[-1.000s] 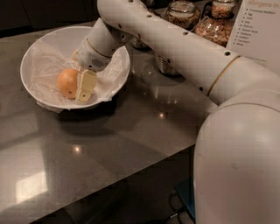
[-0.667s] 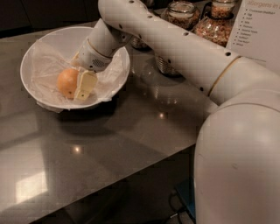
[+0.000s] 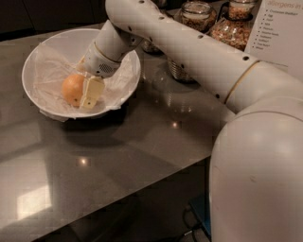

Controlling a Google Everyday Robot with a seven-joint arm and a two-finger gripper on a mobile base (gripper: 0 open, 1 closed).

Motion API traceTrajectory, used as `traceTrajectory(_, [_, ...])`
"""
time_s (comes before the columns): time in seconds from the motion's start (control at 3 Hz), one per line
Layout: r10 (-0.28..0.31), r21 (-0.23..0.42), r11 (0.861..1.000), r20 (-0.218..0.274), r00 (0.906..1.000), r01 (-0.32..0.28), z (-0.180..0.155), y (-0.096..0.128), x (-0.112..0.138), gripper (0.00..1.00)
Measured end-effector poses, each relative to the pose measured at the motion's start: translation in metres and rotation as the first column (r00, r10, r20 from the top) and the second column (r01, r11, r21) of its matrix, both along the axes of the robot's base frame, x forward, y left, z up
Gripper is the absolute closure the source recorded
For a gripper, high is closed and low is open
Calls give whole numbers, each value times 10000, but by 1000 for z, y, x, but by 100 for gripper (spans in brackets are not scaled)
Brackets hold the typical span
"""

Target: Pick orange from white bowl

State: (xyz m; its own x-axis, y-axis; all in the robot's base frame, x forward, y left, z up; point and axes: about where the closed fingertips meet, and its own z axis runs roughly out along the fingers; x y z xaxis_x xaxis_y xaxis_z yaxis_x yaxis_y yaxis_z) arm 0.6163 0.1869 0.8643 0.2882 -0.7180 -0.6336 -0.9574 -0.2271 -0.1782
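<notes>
The orange (image 3: 72, 89) lies in the white bowl (image 3: 47, 40), on the crumpled white paper, toward the bowl's front. The bowl stands on the grey table at the back left. My gripper (image 3: 90, 94) reaches down into the bowl from the right and sits right against the orange's right side. The wrist (image 3: 102, 59) hangs over the bowl's right half and hides the part of the gripper behind it. The orange rests on the paper and is not lifted.
Glass jars of cereal (image 3: 196, 14) stand along the back right, next to a white menu card (image 3: 281, 28). My white arm (image 3: 189, 52) crosses above the table's back right. The table's front edge (image 3: 142, 186) runs diagonally to a dark floor.
</notes>
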Motion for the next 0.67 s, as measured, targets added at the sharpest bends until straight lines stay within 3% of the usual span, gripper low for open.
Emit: traceTrajectory(0.67, [415,130,9991,-82,9991,-413,-5,17,4,14])
